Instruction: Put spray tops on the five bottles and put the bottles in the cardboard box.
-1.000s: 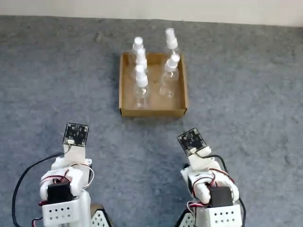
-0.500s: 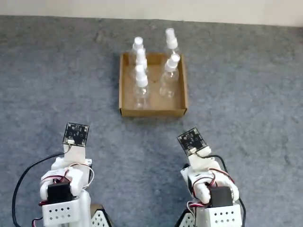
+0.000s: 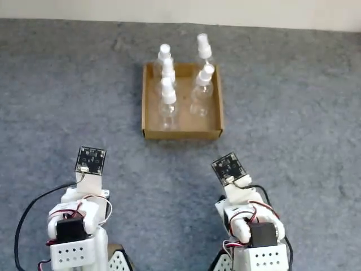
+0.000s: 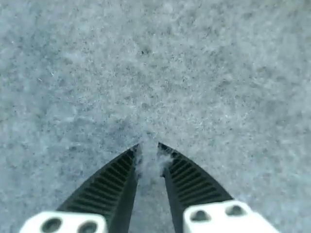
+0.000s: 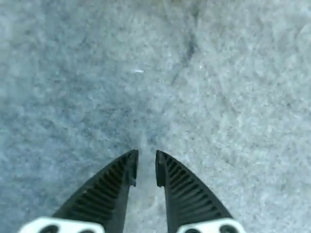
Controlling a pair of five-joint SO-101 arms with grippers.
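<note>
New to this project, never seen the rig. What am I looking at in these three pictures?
The high view looks down on a grey carpet with two small robot arms, one beside the other. The other two pictures come from cameras on the arms' wrists, each looking past its own gripper at the carpet. The left gripper and right gripper have their jaws nearly together and hold nothing. Farther out, a cardboard box holds five clear bottles, each with a white spray top.
</note>
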